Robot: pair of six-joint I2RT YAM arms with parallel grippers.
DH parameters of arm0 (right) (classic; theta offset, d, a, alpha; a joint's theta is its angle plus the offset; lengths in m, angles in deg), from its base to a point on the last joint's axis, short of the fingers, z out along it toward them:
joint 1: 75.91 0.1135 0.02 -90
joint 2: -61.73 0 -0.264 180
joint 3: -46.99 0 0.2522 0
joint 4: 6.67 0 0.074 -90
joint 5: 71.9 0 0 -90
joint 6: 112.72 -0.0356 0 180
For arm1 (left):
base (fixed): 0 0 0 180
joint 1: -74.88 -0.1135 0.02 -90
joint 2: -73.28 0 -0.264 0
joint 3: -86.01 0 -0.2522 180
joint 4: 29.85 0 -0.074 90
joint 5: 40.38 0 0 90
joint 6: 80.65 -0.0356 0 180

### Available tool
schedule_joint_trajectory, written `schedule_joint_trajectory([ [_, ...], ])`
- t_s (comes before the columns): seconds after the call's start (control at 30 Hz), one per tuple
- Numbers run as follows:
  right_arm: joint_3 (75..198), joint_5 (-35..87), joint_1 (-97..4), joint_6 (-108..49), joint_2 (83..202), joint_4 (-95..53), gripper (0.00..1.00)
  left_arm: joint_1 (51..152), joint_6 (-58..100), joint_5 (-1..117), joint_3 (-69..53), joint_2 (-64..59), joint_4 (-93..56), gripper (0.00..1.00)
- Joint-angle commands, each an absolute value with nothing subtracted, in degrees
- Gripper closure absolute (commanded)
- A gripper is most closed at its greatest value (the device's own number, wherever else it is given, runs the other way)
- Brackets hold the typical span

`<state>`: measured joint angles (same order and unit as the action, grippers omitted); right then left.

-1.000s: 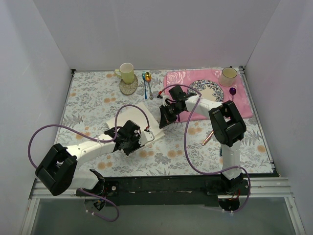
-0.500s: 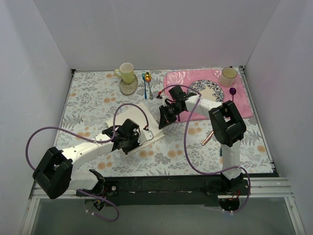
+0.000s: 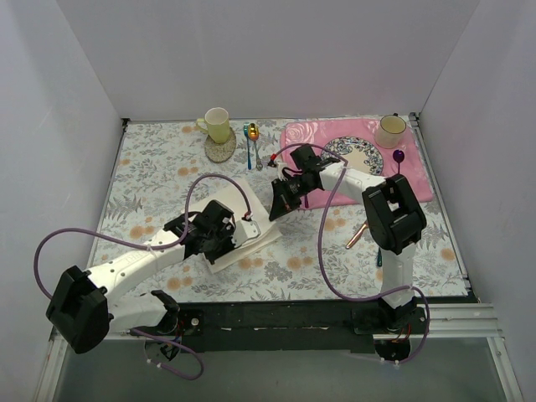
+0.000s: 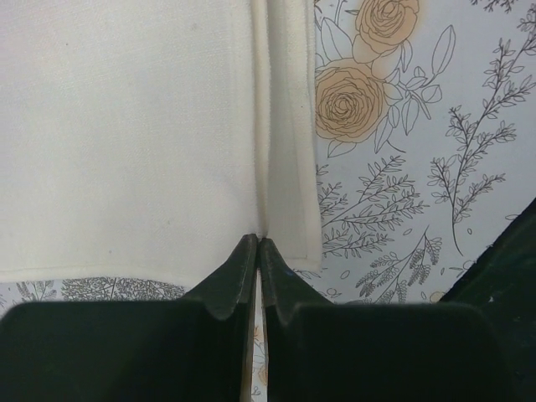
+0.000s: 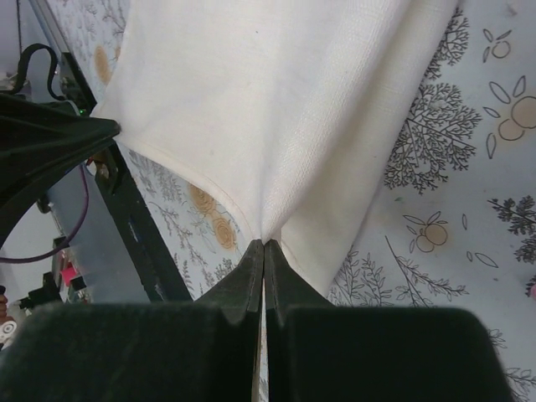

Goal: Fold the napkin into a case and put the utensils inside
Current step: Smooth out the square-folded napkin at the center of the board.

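Wrist views: both grippers pinch the napkin.
The left gripper (image 4: 258,243), fingers pressed together, nips the folded near edge of the napkin (image 4: 126,126). The right gripper (image 5: 265,244), likewise closed, pinches another edge, cloth peaking toward it. The left arm (image 3: 134,260) stretches forward-right. The right arm (image 3: 389,209) bends leftward, the copper knife (image 3: 355,236) beside it.

- Your napkin (image 3: 256,238) (image 4: 126,126) (image 5: 276,100): plain cream cloth, folded, pinched at two edges, mid-table.
- Your knife (image 3: 356,236): slim, copper, flat, well right of the napkin.
- Your spoon (image 3: 254,131): gold bowl, near the far edge.
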<state>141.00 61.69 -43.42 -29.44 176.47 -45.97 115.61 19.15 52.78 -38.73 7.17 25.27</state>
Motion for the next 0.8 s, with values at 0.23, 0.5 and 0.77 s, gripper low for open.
schedule_joint_trajectory([
  [0.23,139.1,69.8,-43.5,-30.1,171.5,-46.7,0.99,115.7,18.8,56.7,-31.1,9.9,31.5,1.00],
  [0.5,136.9,72.0,-43.5,-28.4,169.8,-48.3,0.99,115.7,19.6,61.6,-29.2,11.5,35.9,1.00],
  [0.77,136.1,68.4,-42.9,-26.2,173.2,-49.8,0.99,115.7,19.3,65.0,-34.3,10.7,33.7,1.00],
])
